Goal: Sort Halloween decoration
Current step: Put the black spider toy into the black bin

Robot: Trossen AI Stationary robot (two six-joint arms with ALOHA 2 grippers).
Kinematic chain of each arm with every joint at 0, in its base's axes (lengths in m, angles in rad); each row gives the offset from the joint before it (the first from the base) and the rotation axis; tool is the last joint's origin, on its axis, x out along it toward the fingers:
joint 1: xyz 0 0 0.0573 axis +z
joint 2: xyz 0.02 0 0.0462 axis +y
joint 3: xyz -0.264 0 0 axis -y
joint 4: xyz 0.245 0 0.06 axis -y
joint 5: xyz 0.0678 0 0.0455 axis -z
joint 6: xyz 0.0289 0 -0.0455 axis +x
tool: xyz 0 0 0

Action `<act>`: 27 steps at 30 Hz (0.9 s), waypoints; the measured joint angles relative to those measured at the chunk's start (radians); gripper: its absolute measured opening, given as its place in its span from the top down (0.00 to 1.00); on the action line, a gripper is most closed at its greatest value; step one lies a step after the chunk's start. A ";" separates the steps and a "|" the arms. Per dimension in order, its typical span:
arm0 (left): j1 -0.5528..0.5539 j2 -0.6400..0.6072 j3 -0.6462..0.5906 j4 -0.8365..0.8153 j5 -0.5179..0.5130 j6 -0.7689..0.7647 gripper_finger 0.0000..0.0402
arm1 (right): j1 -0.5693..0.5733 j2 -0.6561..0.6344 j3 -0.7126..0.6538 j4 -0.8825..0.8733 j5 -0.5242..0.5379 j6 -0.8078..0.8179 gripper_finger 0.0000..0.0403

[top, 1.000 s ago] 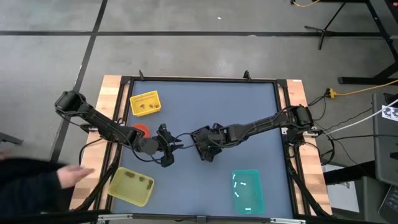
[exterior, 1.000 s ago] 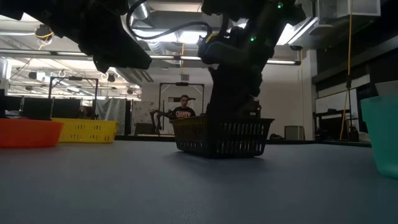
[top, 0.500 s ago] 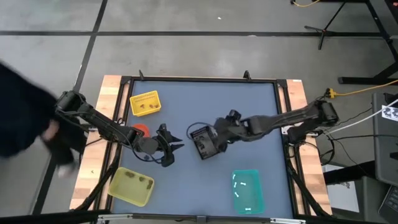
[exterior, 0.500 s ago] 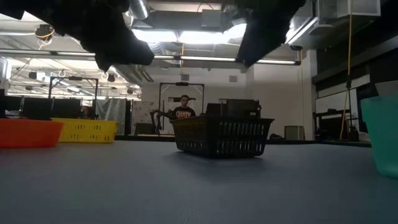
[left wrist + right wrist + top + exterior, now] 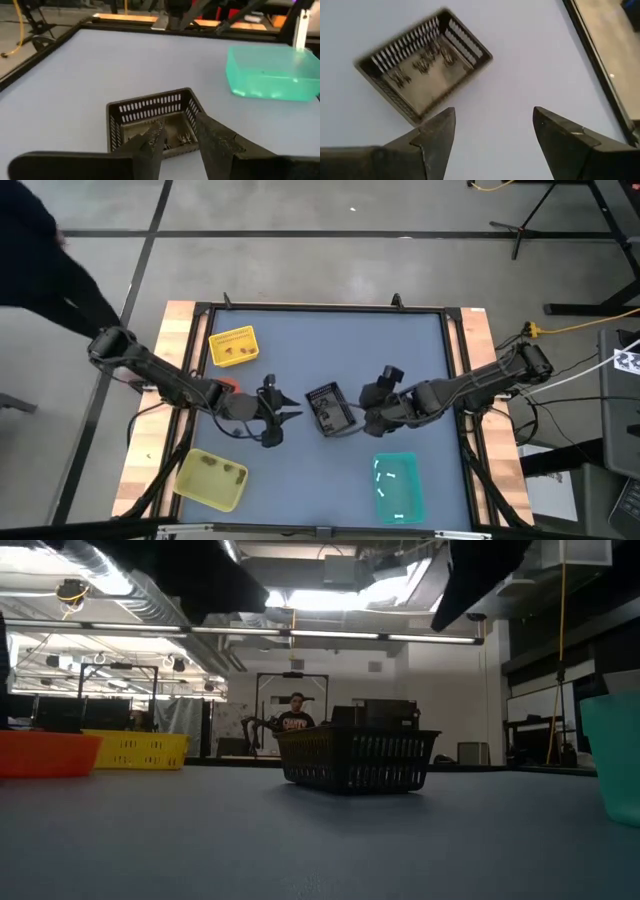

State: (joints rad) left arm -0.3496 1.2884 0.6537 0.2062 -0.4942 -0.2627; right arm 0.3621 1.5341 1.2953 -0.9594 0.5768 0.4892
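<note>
The black slotted tray (image 5: 330, 410) stands flat on the blue table (image 5: 330, 340), between my two grippers. Tiny dark trinkets (image 5: 422, 65) lie on its floor and show as trinkets (image 5: 176, 137) in the left wrist view too. My left gripper (image 5: 283, 412) hovers open just left of the tray (image 5: 150, 112), pointing at it. My right gripper (image 5: 492, 131) is open wide, above the table to the tray's right (image 5: 366, 412). A few white pieces (image 5: 392, 477) lie in the teal container (image 5: 398, 487).
A yellow container (image 5: 233, 347) sits far left and a yellow-green one (image 5: 212, 478) near left, both holding dark bits. An orange container (image 5: 228, 386) is half hidden under my left arm. A person (image 5: 50, 260) stands beyond the table's left far corner.
My right gripper has come up out of the black tray and drawn back toward the table's right edge. The tray has stayed in place. A person beside the table's left edge has moved toward the far side.
</note>
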 joint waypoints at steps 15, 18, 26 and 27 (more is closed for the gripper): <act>0.000 0.000 0.317 -0.836 0.322 -0.140 0.56 | -0.002 0.000 -0.109 -0.018 0.015 0.012 0.34; -0.027 0.000 0.316 -0.963 0.379 -0.213 0.56 | -0.002 0.000 -0.139 0.017 0.015 0.012 0.34; -0.119 0.003 0.259 -1.124 0.408 -0.278 0.56 | -0.002 0.000 -0.153 0.034 -0.015 0.011 0.34; -0.129 0.003 0.242 -1.127 0.408 -0.278 0.56 | -0.002 0.000 -0.153 0.039 -0.016 0.011 0.34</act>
State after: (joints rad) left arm -0.4785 1.2911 0.8962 -0.9209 -0.0864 -0.5404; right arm 0.3603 1.5341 1.1423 -0.9207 0.5606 0.5007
